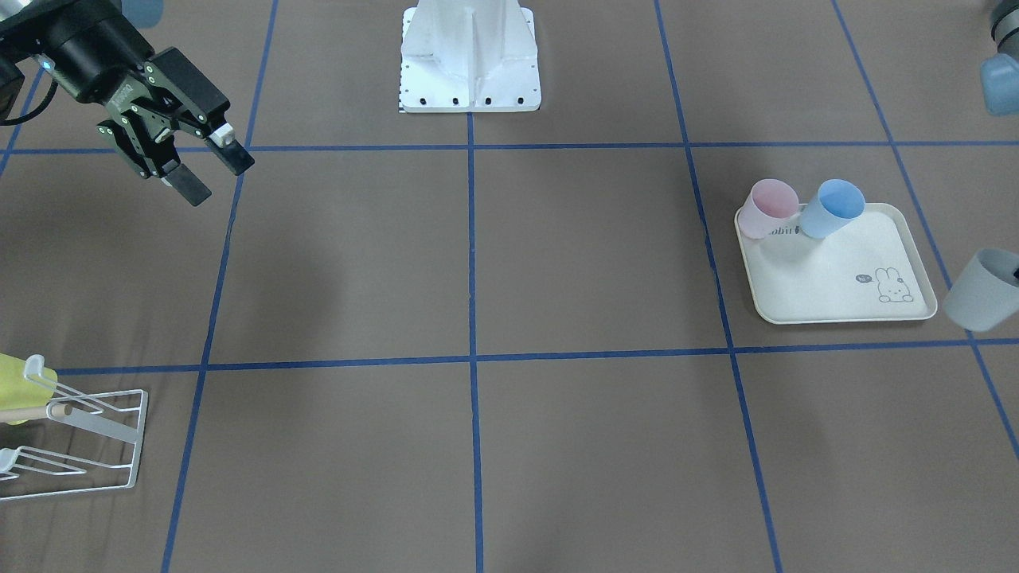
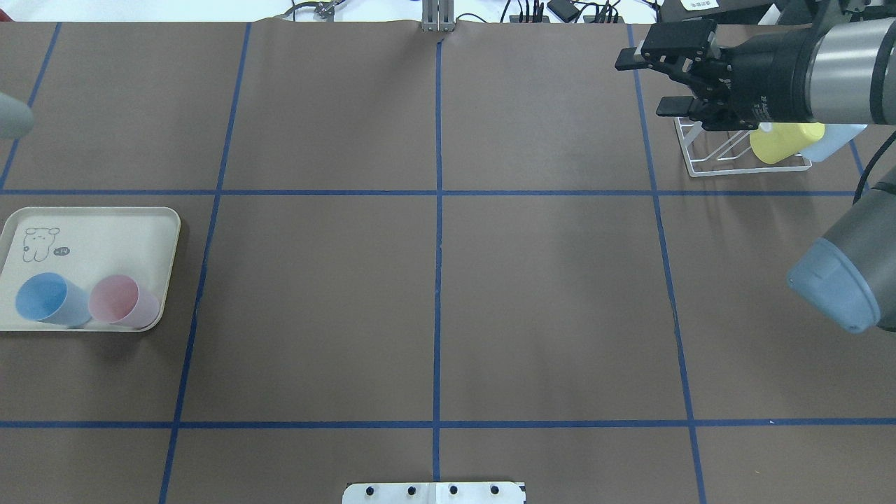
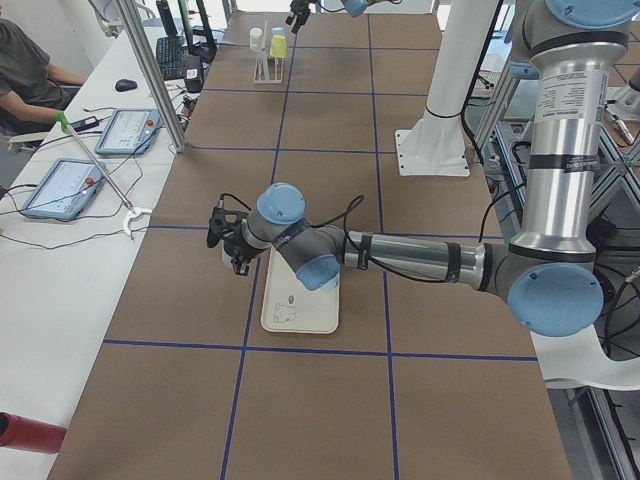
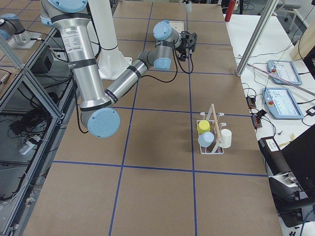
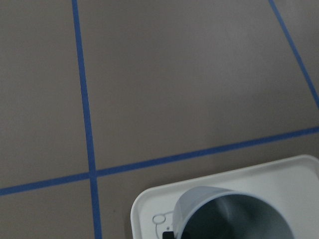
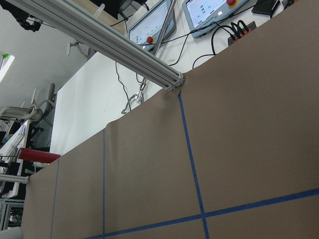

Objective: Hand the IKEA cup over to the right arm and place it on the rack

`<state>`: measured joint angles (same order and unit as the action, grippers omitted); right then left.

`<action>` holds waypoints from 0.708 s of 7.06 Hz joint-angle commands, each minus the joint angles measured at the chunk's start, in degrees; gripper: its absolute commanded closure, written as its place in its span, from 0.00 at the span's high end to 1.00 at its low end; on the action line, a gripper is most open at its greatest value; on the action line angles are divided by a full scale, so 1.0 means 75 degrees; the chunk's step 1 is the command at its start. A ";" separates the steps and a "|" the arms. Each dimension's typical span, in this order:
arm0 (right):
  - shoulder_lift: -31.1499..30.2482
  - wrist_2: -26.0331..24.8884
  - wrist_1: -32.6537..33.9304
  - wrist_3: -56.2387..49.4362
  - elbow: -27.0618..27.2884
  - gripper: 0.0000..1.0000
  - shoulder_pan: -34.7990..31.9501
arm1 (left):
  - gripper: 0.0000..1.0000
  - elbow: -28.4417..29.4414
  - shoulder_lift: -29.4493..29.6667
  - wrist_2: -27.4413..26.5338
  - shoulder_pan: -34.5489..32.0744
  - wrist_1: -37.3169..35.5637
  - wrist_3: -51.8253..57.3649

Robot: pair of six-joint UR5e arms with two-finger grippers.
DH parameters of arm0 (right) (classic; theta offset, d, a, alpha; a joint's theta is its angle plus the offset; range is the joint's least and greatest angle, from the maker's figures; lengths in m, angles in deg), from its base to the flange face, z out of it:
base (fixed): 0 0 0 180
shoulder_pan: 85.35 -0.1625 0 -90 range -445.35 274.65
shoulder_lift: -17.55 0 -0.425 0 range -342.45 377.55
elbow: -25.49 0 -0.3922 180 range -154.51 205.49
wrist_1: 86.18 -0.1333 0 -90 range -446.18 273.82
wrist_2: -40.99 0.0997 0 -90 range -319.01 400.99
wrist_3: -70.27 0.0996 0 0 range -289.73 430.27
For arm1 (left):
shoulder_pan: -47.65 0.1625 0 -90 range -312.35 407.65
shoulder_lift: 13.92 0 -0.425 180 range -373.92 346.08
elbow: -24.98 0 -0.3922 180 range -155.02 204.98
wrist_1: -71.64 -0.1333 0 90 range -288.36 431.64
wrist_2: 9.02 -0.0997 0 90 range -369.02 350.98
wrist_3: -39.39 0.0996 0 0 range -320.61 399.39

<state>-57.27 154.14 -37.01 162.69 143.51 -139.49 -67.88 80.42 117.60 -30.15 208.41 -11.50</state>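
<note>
step: handover not yet begun | left gripper (image 3: 230,248) pinches grey cup (image 1: 981,290) by tray's (image 1: 828,278) rabbit corner | right gripper (image 1: 213,175) fingers spread, empty | next: you bring both mid-table

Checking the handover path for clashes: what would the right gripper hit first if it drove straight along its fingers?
Likely bare table: the right gripper aims slightly down across it toward the aluminium post at the far edge. Depth is unclear.
</note>
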 commanded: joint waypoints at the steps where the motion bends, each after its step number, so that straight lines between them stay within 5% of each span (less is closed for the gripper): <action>1: 0.0015 -0.0039 -0.0110 0.0320 0.0002 1.00 0.0012 | 0.00 -0.0016 0.1186 -0.0416 0.0714 0.0207 -0.2836; 3: 0.0004 -0.0039 -0.0519 0.0718 -0.0010 1.00 0.0012 | 0.00 0.0066 0.1448 -0.0731 0.1661 0.2341 -0.6135; 5: -0.0020 -0.0039 -0.0603 0.0825 -0.0022 1.00 0.0000 | 0.00 -0.0028 0.1774 -0.2599 0.3124 0.4047 -0.9211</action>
<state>-57.33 153.85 -41.04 168.08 143.41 -139.46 -67.84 92.19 106.01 -13.20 231.62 -67.27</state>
